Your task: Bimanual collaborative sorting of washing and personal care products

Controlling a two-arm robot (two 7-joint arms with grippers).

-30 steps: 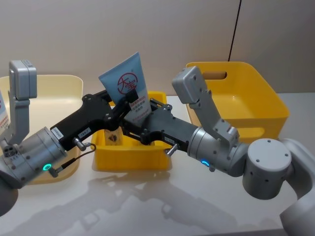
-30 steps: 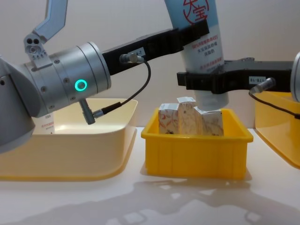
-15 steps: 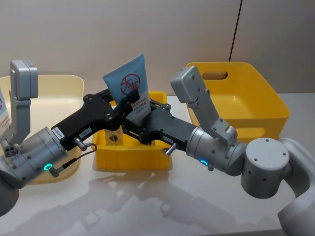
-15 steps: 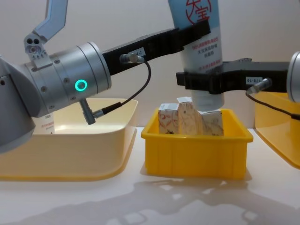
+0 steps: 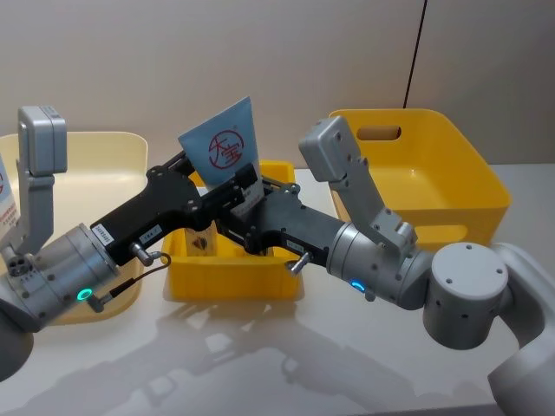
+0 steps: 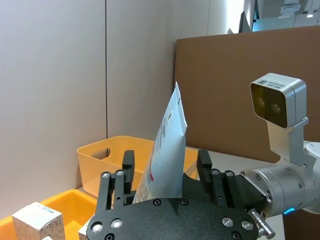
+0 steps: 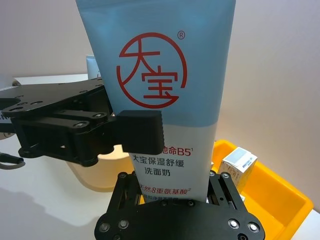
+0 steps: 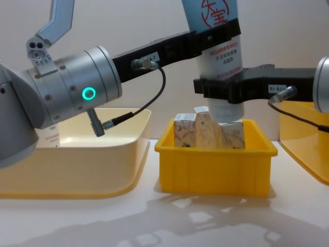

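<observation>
Right tool point(image 8: 222, 90) clamps the squeeze tube point(image 7: 150, 85) above the small yellow bin point(image 8: 213, 164); left tool point(image 6: 165, 162), fingers apart, brackets it, likely for handover.

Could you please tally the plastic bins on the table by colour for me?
Yellow bins: 2 (the small yellow bin in the middle and the large yellow bin on the robot's right)
Cream bins: 1 (the cream bin on the robot's left)
Total: 3
</observation>
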